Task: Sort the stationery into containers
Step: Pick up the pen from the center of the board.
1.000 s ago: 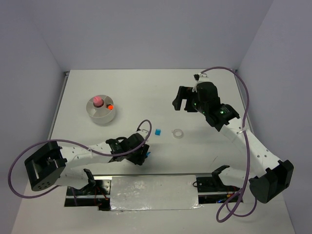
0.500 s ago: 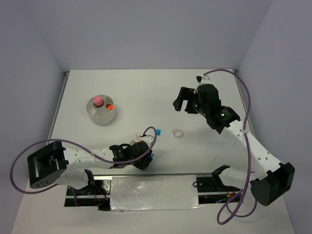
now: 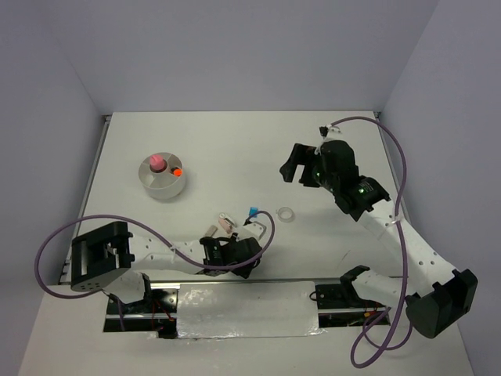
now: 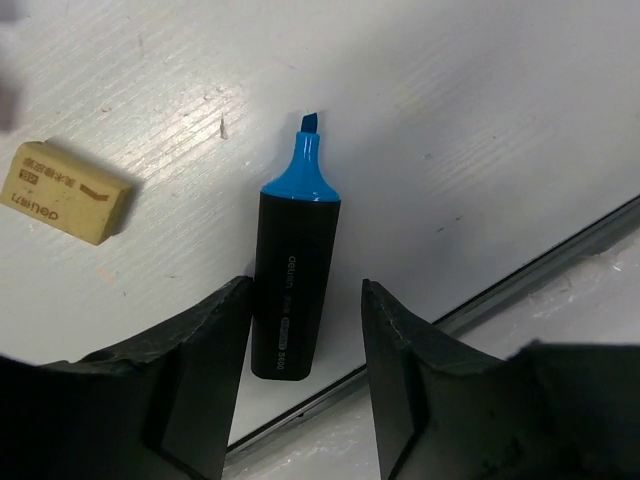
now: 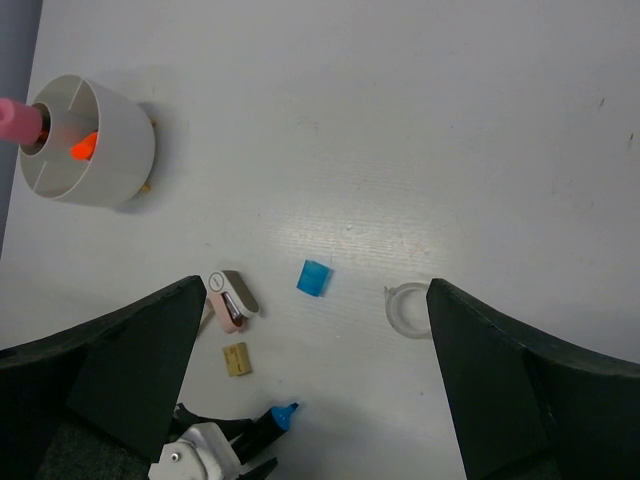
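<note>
Black with a blue tip, the marker [image 4: 295, 250] lay on the worktop [image 4: 480, 120] by its near edge, lengthwise between the jaws of the half-open, empty left pincer [image 4: 305, 292], tip pointing away, while the wide-open right pincer [image 3: 292, 170] hung farther off.

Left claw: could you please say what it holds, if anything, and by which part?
Nothing: the left claw stands open astride the black barrel of the blue marker, a gap showing.

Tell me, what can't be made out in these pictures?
Top view: the blue marker lies hidden under the left hand.
Right wrist view: the left edge cuts off the pink tube; the bowl wall hides most of the orange piece inside.
Left wrist view: the tan eraser has print too small to read.
</note>
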